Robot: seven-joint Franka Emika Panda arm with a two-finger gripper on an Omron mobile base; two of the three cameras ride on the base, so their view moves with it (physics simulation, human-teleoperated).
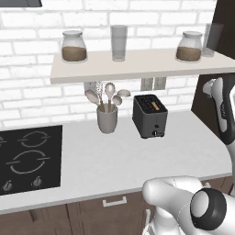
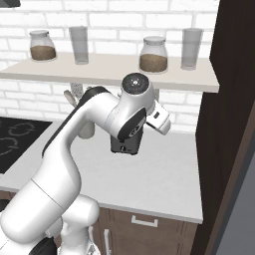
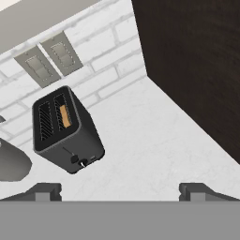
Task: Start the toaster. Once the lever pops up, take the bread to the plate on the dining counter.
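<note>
Gripper [image 3: 120, 192] fingertips stand spread wide with nothing between them in the hand view, above bare worktop [image 3: 154, 145] and well apart from the toaster [image 3: 65, 131], whose slot shows a sliver of tan bread [image 3: 65, 116]. From the left base view, the toaster [image 1: 150, 115] sits against the brick wall beside the utensil cup [image 1: 107, 120], bread [image 1: 157, 107] low in its slot. From the right base view, the arm's wrist covers most of the toaster [image 2: 124, 145]. By my judgement the lever press is done: the wait and carrying the bread remain.
</note>
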